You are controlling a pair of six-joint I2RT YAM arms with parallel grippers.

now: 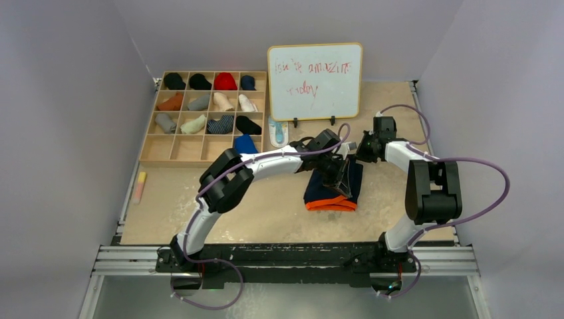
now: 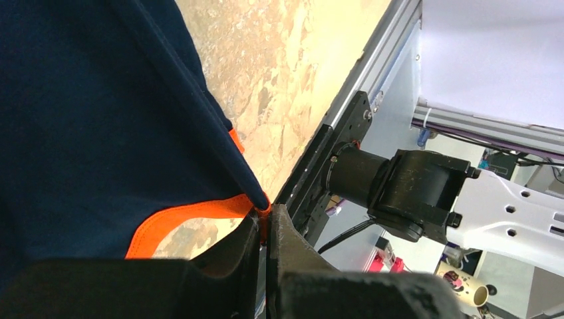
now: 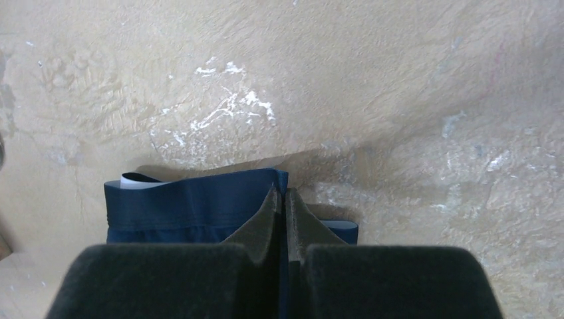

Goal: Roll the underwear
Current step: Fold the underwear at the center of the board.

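Left wrist: left gripper (image 2: 266, 229) pinches the navy underwear (image 2: 100, 133) (at its orange trim); right gripper (image 3: 282, 206) clamps another edge.

From above, the left gripper (image 1: 344, 189) covers much of the navy underwear (image 1: 318, 191). The red scrawl on the whiteboard (image 1: 315, 81) is clear enough to read, and both wrist views crop the fabric.
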